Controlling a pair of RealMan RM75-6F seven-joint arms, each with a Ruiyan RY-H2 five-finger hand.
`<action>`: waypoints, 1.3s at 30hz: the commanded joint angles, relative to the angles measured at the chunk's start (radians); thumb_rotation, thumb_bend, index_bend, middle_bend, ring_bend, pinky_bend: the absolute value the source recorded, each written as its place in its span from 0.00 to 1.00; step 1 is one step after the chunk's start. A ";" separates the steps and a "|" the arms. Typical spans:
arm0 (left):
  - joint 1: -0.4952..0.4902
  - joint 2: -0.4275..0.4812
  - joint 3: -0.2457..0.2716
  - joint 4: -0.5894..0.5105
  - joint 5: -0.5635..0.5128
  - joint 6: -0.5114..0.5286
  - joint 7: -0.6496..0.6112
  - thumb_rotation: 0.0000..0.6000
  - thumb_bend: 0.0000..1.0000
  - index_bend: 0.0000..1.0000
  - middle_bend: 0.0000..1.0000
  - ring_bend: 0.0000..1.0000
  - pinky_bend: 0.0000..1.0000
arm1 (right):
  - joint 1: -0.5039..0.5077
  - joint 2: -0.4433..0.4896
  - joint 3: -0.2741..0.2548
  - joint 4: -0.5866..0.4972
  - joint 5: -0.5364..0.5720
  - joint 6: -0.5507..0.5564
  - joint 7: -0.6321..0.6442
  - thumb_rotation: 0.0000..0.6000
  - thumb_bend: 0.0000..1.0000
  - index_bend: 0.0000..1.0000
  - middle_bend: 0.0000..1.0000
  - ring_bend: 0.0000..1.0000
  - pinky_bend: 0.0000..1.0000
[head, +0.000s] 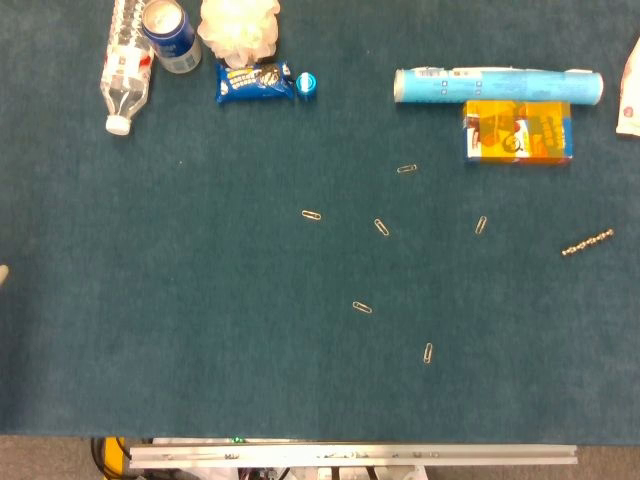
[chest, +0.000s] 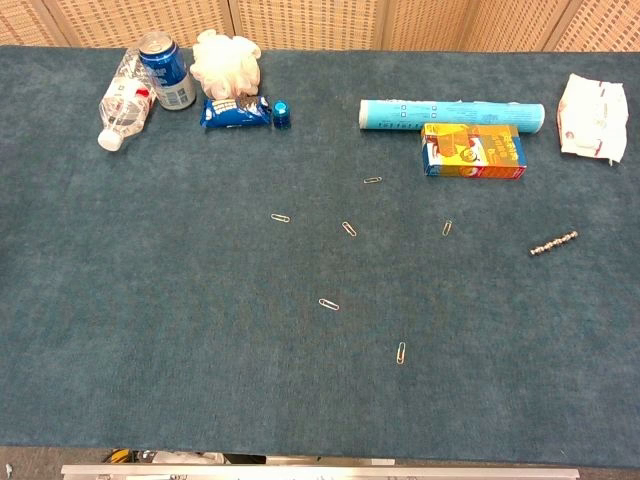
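Neither hand can be made out for certain in the head view, and neither shows in the chest view. Several paper clips lie scattered on the dark teal table cloth (head: 180, 330), among them one at the left (head: 311, 214), one near the middle (head: 381, 227) and one nearest the front edge (head: 428, 353). The chest view shows the same clips, such as the left one (chest: 281, 217) and the front one (chest: 401, 352). A pale sliver (head: 2, 272) touches the left border of the head view; what it is cannot be told.
At the back left lie a clear water bottle (head: 126, 66), a blue can (head: 168, 32), a white mesh puff (head: 240, 28), a blue snack packet (head: 255, 82) and a small blue cap (head: 307, 84). Back right: a light blue tube (head: 497, 85), an orange box (head: 518, 131), a white packet (chest: 590, 116). A short metal chain (head: 587, 242) lies right.
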 joint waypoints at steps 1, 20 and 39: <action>0.003 0.002 0.003 -0.004 0.010 0.011 0.003 1.00 0.05 0.30 0.34 0.33 0.44 | -0.002 -0.001 -0.002 -0.004 -0.012 0.010 -0.004 1.00 0.00 0.06 0.21 0.16 0.43; 0.032 0.008 0.005 -0.014 0.008 0.051 0.001 1.00 0.05 0.30 0.34 0.33 0.44 | 0.070 -0.013 -0.035 0.059 -0.143 -0.048 0.003 1.00 0.00 0.24 0.26 0.16 0.43; 0.056 0.014 0.003 -0.021 -0.014 0.066 -0.004 1.00 0.05 0.30 0.34 0.33 0.44 | 0.225 -0.127 -0.058 0.324 -0.251 -0.162 0.048 1.00 0.10 0.41 0.27 0.18 0.41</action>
